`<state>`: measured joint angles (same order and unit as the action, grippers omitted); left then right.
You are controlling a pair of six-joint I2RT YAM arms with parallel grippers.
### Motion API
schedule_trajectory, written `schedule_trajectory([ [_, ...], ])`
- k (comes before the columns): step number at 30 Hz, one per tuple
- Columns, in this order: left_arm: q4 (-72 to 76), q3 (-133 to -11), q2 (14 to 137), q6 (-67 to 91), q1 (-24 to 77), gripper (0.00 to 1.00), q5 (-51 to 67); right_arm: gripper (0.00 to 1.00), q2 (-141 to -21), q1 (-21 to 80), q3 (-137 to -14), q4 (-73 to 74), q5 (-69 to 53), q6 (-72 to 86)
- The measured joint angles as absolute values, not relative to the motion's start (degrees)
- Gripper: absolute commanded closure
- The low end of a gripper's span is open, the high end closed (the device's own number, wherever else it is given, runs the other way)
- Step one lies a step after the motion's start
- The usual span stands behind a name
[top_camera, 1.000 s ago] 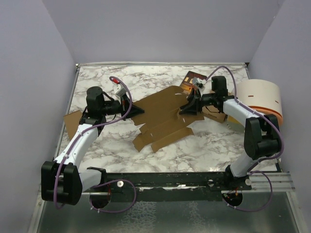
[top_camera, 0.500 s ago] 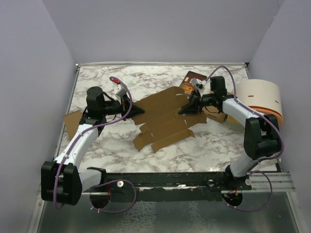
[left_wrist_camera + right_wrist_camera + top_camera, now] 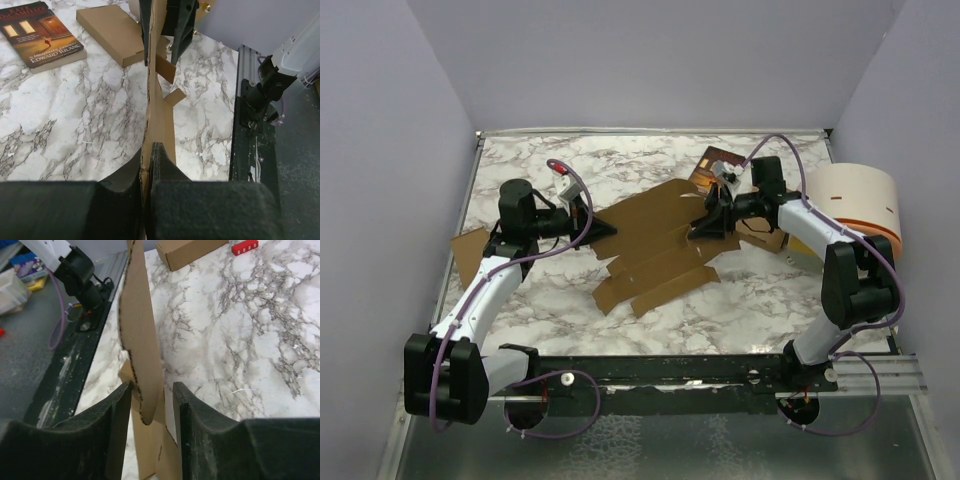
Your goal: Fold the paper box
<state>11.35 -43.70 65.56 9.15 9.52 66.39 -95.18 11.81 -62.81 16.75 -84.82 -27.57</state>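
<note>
The paper box (image 3: 655, 240) is a tan die-cut sheet with flaps lying unfolded mid-table, held partly off the surface. My left gripper (image 3: 603, 228) is shut on its left edge; in the left wrist view the fingers (image 3: 162, 165) pinch the sheet (image 3: 157, 112) edge-on. My right gripper (image 3: 700, 225) is at the sheet's right side. In the right wrist view its jaws (image 3: 152, 395) stand open around a rounded flap (image 3: 140, 340), with a gap on the right side.
A dark printed booklet (image 3: 718, 162) lies at the back right, with a small folded cardboard box (image 3: 765, 232) beside it. A white drum with an orange band (image 3: 855, 205) stands at the far right. A tan cardboard piece (image 3: 468, 250) lies at the left edge. A red block (image 3: 245, 247) lies on the marble.
My right gripper has shifted slightly toward the back and the sheet's right side moved a little with it. The left arm has stayed put.
</note>
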Motion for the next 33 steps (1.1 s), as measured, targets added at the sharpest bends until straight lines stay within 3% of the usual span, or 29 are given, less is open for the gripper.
schedule_trajectory([
  [4, 8.6, -43.9, 65.6, 7.7, 9.5, 1.0, 64.4, 0.46, -95.2, 11.7, -63.1, 16.6, -81.9, -27.1],
  [10, 5.5, -44.6, 65.6, 6.0, 9.5, 1.0, 60.2, 0.43, -94.7, 8.5, -63.3, 15.3, -76.1, -24.4],
  [24, 1.8, -45.6, 65.7, 4.9, 9.5, 1.0, 52.0, 0.42, -87.0, 5.4, -59.6, 10.4, -75.2, -23.7],
  [33, 2.6, -45.6, 67.5, 9.6, 9.5, 1.0, 46.7, 0.42, -86.5, 12.4, -56.8, 7.2, -74.3, -22.8],
])
